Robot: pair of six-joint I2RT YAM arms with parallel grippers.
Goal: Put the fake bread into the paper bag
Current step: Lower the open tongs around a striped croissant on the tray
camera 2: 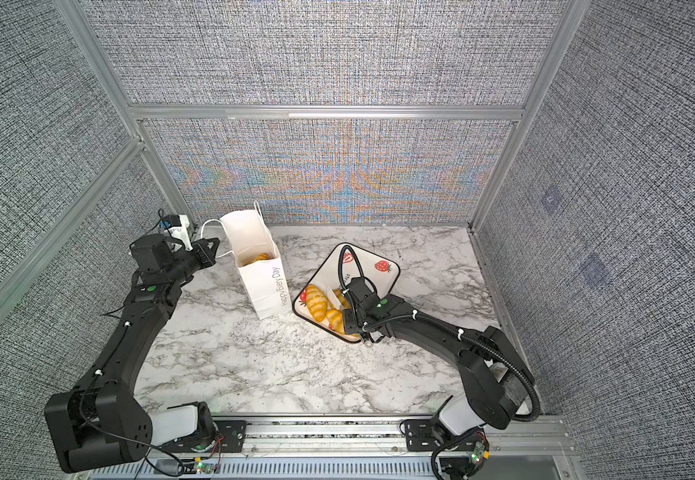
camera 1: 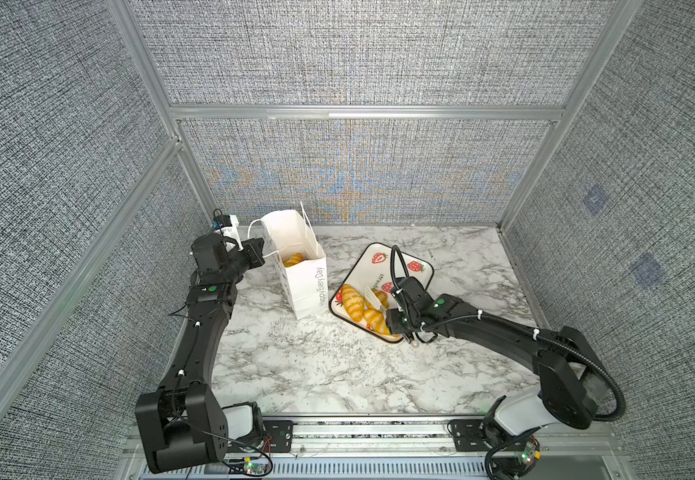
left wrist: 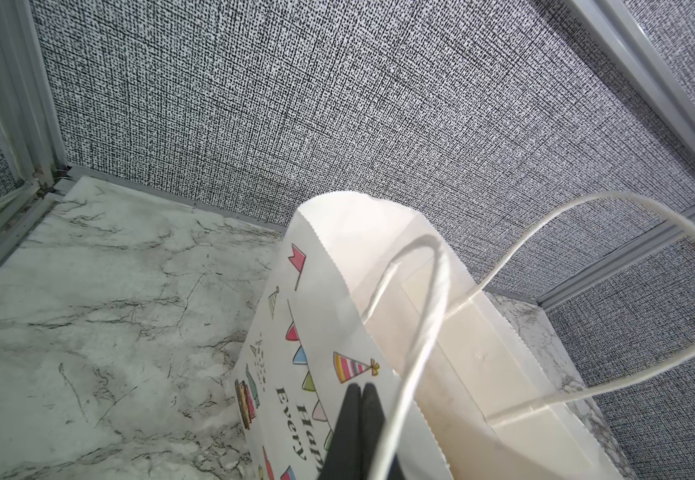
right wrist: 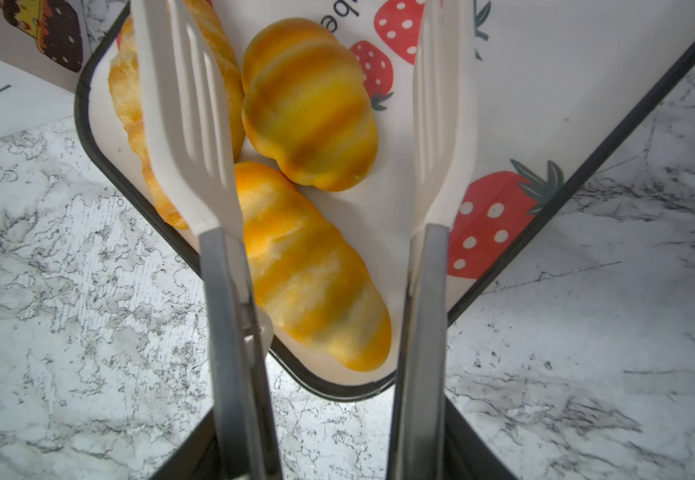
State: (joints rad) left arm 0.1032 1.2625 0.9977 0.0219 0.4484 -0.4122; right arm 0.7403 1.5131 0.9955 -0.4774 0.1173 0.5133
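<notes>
Marble worktop bore three glossy golden-orange toy bread rolls on a cream strawberry-print tray, another inside the white paper bag. Right tool clamped white slotted tongs, spread over the rolls; left tool was pressed together beside the bag.

Paper bag: white, tall, upright on my left side, mouth open. Grey "Happy Every Day" runs down one face, and the wrist view shows party pictures on another. One roll is visible inside, low down. Three more pieces sit on the tray, bunched at the end near the bag: a round roll, a long loaf touching it, and a third loaf alongside, partly hidden. All are glossy golden-orange with pale stripes.
</notes>
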